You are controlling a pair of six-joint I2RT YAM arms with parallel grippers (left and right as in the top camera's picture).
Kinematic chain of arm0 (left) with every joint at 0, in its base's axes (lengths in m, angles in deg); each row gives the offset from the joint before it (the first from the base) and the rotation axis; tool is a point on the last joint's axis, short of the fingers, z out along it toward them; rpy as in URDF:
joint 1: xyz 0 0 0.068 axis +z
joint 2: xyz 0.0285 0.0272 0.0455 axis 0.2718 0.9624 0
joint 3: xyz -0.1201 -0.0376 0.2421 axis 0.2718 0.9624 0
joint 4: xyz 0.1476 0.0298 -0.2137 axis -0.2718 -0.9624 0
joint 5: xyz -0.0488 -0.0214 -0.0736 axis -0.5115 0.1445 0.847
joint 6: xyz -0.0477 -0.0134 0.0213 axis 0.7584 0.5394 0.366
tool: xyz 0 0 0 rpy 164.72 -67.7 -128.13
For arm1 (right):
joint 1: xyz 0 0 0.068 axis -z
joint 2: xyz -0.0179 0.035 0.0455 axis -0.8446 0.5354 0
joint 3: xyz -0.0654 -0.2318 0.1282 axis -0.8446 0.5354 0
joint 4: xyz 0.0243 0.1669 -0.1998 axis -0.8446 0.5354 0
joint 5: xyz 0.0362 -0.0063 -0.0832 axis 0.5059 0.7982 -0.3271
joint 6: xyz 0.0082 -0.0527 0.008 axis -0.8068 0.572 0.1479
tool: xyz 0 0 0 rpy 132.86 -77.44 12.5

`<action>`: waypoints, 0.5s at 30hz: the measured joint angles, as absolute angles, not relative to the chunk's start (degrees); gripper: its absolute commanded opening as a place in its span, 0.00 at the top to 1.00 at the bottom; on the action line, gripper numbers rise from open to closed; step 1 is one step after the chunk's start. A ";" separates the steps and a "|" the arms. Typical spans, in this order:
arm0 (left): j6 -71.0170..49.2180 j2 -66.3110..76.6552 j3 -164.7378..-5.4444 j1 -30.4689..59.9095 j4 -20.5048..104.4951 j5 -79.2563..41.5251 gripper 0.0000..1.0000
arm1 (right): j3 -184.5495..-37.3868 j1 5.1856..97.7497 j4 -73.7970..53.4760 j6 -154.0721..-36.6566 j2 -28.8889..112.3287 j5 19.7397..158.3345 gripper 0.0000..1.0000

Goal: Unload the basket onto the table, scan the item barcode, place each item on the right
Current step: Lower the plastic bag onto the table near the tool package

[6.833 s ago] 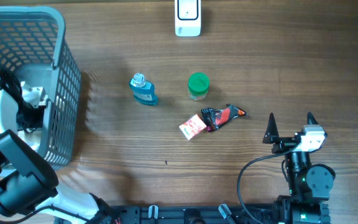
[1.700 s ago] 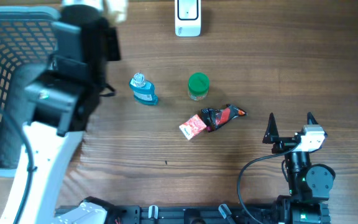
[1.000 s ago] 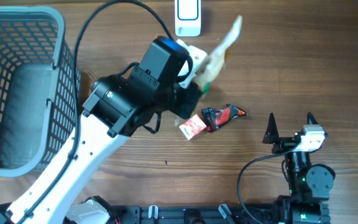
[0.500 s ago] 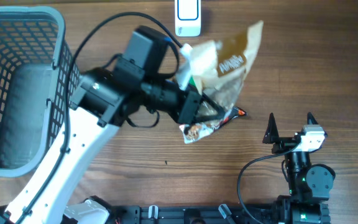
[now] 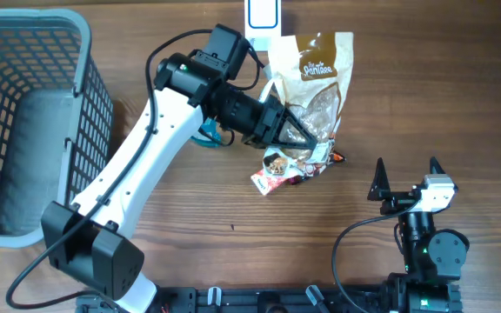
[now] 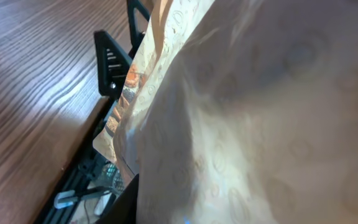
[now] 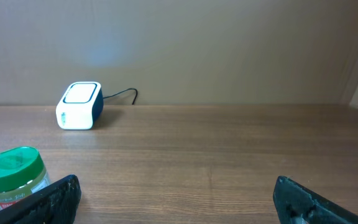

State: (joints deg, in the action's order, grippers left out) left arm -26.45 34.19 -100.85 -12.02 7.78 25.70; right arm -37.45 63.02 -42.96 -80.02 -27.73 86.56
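Note:
The item, a cream and brown snack pouch [image 5: 313, 80], hangs above the table's middle, its printed face up and its top edge beside the white scanner [image 5: 261, 14]. My left gripper [image 5: 297, 139] is shut on the pouch's lower end. The pouch's pale surface [image 6: 260, 112] fills the left wrist view and hides the jaws. No barcode shows in any view. My right gripper [image 5: 405, 178] rests at the lower right, open and holding nothing [image 7: 176, 199]. From there the scanner [image 7: 78, 106] shows at the far left.
A grey basket [image 5: 85, 78] stands at the left edge. Under the left arm and pouch lie a blue bottle [image 5: 207, 136], a red-and-white packet [image 5: 268, 180] and a red-black wrapper [image 5: 330, 159]. A green-lidded jar [image 7: 14, 175] shows in the right wrist view.
The left arm has swung from the basket side to the table's middle with the pouch. Over the last half second the pouch turned label-up toward the scanner. The right arm stayed still.

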 measured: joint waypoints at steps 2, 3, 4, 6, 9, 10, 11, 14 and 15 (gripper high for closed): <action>-28.31 34.19 -99.54 -12.02 7.14 24.98 0.96 | -37.45 63.02 -42.96 -80.02 -27.73 86.58 0.00; -28.83 34.19 -98.75 -12.02 7.25 24.50 0.96 | -37.45 63.02 -42.96 -80.02 -27.73 86.58 0.00; -29.34 34.19 -97.66 -12.02 7.80 24.02 0.96 | -37.45 63.02 -42.96 -80.02 -27.73 86.58 0.00; -29.90 34.19 -95.43 -12.02 9.92 23.43 0.96 | -37.45 63.02 -42.96 -80.02 -27.73 86.56 0.00; -30.38 34.21 -91.54 -12.02 13.50 21.42 0.96 | -37.45 63.02 -42.96 -80.02 -27.73 86.58 0.00; -30.43 34.21 -89.92 -12.02 15.08 20.78 0.96 | -37.45 63.02 -42.96 -80.02 -27.73 86.58 0.00; -30.49 34.21 -88.17 -12.02 16.72 20.24 0.96 | -37.45 63.02 -42.96 -80.02 -27.73 86.56 0.00; -30.63 34.23 -83.56 -12.02 21.09 18.42 0.96 | -37.45 63.02 -42.96 -80.02 -27.73 86.58 0.00; -30.63 34.23 -82.03 -12.02 22.53 17.88 0.96 | -37.45 63.02 -42.96 -80.02 -27.73 86.56 0.00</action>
State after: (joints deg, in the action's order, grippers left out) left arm -30.63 34.23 -82.03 -12.02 22.53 17.88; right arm -37.45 63.02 -42.96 -80.02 -27.73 86.56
